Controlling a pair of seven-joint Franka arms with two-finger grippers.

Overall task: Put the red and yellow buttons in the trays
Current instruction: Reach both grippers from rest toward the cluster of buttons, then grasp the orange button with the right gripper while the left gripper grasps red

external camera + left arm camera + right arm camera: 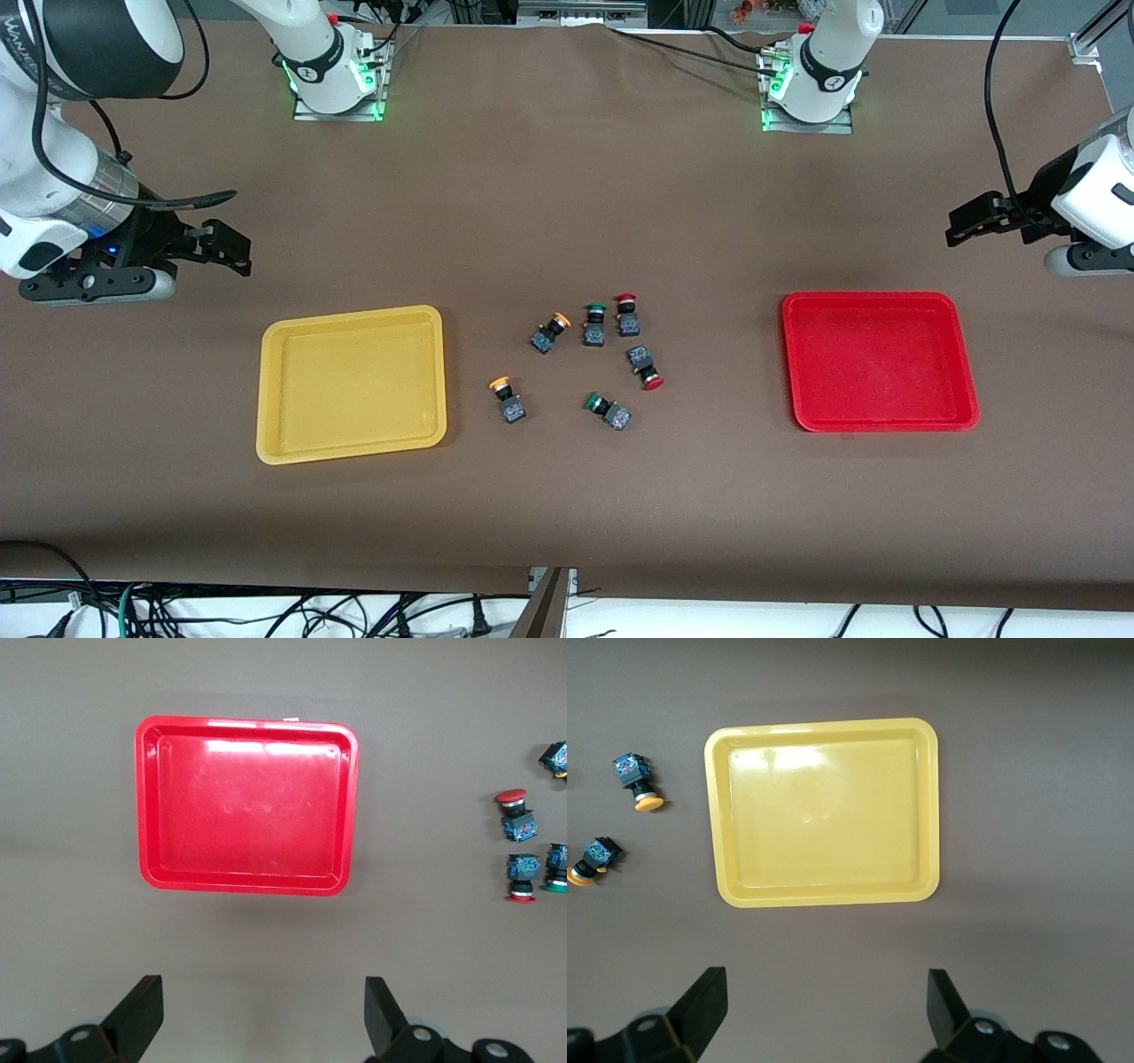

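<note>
Picture edge crops both arms; trays (353, 383) empty.

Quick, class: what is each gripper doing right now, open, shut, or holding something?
Left gripper: open, holding nothing, up over the table beside the red tray.
Right gripper: open, holding nothing, up beside the yellow tray.

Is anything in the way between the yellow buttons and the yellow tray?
Nothing visible. Bare brown table lies between the shallow yellow plastic tray and both orange-yellow-capped push-button switches. The green-capped switches lie toward the red tray instead.
</note>
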